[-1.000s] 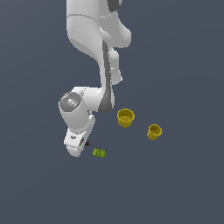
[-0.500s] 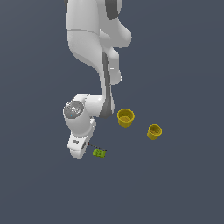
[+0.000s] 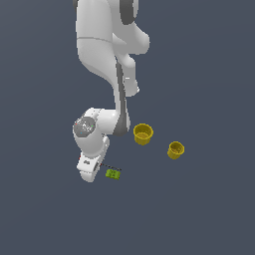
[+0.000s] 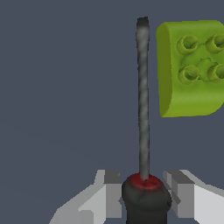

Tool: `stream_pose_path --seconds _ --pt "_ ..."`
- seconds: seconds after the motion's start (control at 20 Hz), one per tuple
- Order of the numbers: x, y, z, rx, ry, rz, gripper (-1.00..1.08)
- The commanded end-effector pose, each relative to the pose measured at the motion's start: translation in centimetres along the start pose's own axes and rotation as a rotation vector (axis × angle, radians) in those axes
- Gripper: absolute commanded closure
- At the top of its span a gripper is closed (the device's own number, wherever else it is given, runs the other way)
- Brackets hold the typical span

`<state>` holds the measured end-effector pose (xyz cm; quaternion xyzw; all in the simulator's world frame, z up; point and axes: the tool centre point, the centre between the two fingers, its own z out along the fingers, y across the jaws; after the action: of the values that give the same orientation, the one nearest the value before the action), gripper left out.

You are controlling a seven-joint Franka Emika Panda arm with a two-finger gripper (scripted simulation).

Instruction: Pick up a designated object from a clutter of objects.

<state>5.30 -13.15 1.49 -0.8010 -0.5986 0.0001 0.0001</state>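
The end effector [image 4: 144, 192] is low over the desk, closed, fingers either side of the screwdriver [image 4: 143, 131] handle, just beside the green block [image 4: 190, 68]. Lifting remains.

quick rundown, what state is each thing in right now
screwdriver: lying flat on the surface, handle between the gripper fingers, shaft pointing past the green block
gripper: low over the handle, jaws on either side, clamped on it
green block: studs up, beside the shaft tip, not touching it
larger yellow cup: upright, open, apart from the rest
smaller yellow cup: upright, open
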Motion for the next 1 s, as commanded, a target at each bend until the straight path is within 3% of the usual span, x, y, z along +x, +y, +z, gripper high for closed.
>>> stream_pose_path --seconds 0.0,0.5,0.95 --pt "0.0 0.0 0.0 0.000 0.000 0.000 1.08" --pt "0.5 -0.4 -0.7 0.000 0.000 0.000 1.08" --pt "3.4 -2.5 -4.5 0.000 0.000 0.000 1.08"
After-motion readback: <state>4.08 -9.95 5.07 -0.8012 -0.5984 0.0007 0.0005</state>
